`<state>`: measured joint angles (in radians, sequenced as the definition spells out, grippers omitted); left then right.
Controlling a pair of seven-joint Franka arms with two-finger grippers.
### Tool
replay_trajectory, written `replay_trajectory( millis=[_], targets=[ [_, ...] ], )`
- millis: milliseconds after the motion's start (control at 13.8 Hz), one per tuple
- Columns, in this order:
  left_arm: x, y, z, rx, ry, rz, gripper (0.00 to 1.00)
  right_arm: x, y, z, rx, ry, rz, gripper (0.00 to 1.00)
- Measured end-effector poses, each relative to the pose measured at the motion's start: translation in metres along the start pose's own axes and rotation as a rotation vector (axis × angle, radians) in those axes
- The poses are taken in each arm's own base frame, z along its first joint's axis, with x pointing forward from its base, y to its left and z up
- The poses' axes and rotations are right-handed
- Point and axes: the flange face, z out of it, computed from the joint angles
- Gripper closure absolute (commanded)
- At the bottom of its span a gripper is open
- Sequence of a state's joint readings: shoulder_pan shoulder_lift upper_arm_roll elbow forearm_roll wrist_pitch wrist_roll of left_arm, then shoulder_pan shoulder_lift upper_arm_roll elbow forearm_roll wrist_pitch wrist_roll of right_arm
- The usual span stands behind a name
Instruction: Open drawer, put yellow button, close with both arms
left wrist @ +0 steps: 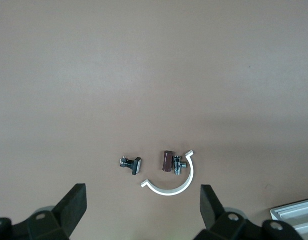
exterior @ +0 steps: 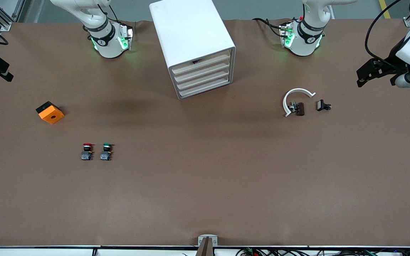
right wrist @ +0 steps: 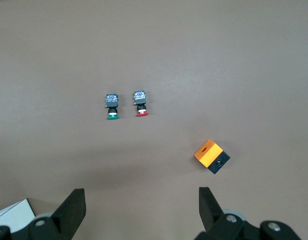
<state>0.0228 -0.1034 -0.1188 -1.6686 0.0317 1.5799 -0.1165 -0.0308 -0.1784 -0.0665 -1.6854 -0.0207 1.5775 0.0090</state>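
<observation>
left gripper (left wrist: pixel 141 210) open, right gripper (right wrist: pixel 141 210) open

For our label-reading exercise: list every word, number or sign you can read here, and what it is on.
None can be read.
Arm bases: a small round mark on each black band, too small to read.
Cabinet, red button, green button, orange cube: no text visible.
</observation>
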Motion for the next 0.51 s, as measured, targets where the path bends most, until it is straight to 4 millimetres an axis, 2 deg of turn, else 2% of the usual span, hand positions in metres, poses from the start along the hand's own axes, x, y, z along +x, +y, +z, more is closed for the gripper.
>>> replay_trajectory(
  millis=[290, 507],
  targets=[
    [0.001, -0.001, 0.0, 0.0, -0.004, -0.003, 0.0, 0.0, 0.0, 0.0, 0.0, 0.0, 0.0, 0.0],
    [0.001, -0.013, 0.0, -0.007, -0.016, -0.027, 0.0, 0.0, -0.001, 0.0, 0.0, 0.0, -0.001, 0.0]
  ],
)
